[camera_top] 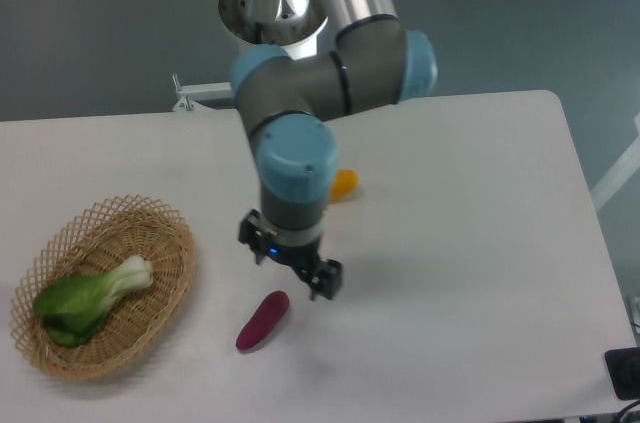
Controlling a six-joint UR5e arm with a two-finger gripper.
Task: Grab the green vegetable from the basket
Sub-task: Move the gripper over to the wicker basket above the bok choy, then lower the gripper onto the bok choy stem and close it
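Observation:
The green vegetable (88,295), a bok choy with dark leaves and a pale stalk, lies inside the woven basket (172,243) at the left of the table. My gripper (293,269) hangs over the middle of the table, well to the right of the basket and just above the purple sweet potato. Nothing is visible between its fingers, and they are open.
A purple sweet potato (262,320) lies just below the gripper. The tip of a yellow-orange fruit (344,182) peeks out behind the arm's wrist. The robot's base (272,13) stands at the table's far edge.

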